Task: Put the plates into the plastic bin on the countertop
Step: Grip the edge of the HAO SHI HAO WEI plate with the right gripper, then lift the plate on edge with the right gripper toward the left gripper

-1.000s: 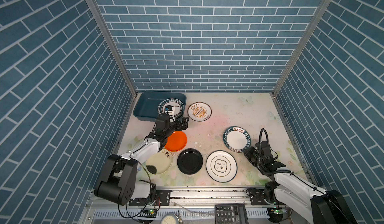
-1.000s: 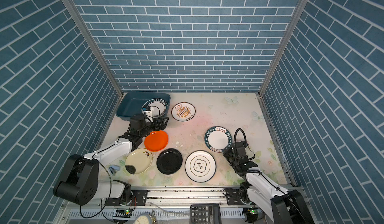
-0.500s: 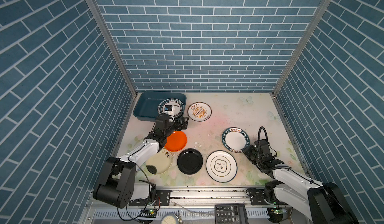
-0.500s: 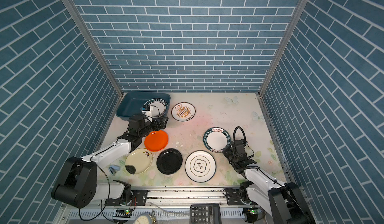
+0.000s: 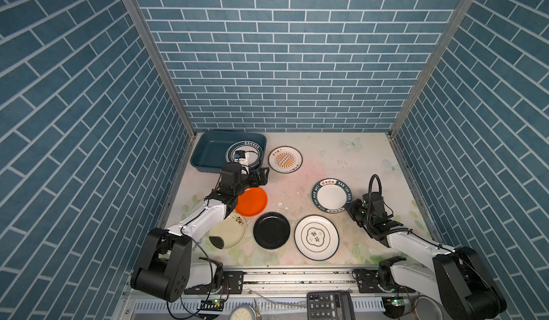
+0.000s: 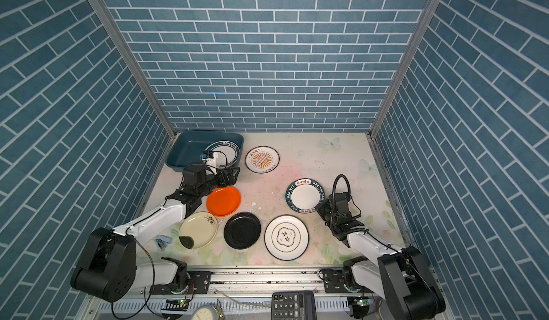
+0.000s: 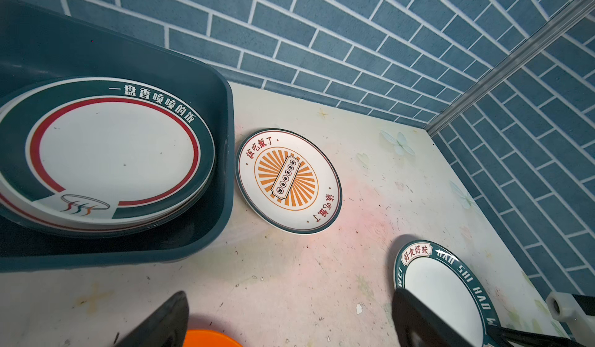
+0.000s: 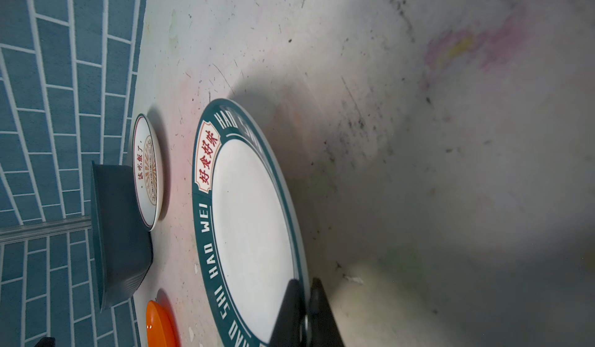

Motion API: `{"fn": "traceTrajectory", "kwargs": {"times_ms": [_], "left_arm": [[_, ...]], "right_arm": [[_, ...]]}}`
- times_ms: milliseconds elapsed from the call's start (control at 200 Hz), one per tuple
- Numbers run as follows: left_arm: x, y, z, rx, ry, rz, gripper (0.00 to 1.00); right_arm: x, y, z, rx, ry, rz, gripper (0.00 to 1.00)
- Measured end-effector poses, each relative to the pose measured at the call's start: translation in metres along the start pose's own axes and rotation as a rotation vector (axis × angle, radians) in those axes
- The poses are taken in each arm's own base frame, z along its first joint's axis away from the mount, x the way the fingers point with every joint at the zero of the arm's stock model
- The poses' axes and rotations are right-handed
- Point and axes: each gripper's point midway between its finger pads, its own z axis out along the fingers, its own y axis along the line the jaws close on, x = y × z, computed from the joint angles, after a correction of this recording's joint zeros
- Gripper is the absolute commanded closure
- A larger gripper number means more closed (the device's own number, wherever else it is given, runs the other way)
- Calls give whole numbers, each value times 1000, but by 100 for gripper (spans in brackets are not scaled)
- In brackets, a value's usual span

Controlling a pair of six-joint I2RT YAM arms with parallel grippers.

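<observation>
Several plates [image 7: 112, 155] sit stacked in the plastic bin [image 7: 225, 181], the top one white with a teal rim and a red ring; how many lie under it I cannot tell. In both top views the bin stands at the upper left of the countertop [image 5: 341, 161], against the back brick wall [image 5: 282, 51]. Six more plates lie singly on the countertop. The sunburst plate [image 5: 285, 159] is just right of the bin, clear of its wall. The lettered plate [image 5: 331, 196], white with a teal rim, lies right of centre. Along the lower edge run the cream plate [image 5: 228, 233], the black plate [image 5: 271, 230] and the emblem plate [image 5: 316, 237], left to right and close together. The orange plate [image 5: 252, 201] sits just above the gap between cream and black; whether it touches the cream one I cannot tell. The right gripper [image 8: 306, 313] is pinched on the lettered plate's rim, one finger on the plate's face and one on its outer side; in a top view it meets the plate at the lower right edge. The left gripper [image 7: 289, 294] hangs with its fingers [image 7: 164, 319] spread wide over bare countertop, between the bin's lower right corner and the orange plate. Below the countertop runs a metal rail [image 5: 297, 277], and a calculator [image 5: 331, 305] lies at the bottom edge of the frame.
</observation>
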Motion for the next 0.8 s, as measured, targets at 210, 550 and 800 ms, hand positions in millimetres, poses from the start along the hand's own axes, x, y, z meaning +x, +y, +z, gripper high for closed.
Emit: {"fn": "traceTrajectory", "kwargs": {"times_ms": [210, 550, 800], "left_arm": [[0, -5, -1, 24, 1, 10, 0], [2, -14, -1, 75, 16, 22, 0], [7, -20, -2, 116, 35, -5, 1]], "right_arm": [[-4, 5, -4, 5, -5, -2, 100], [-9, 10, -13, 0, -25, -7, 100], [-12, 23, -18, -33, -31, -36, 100]]}}
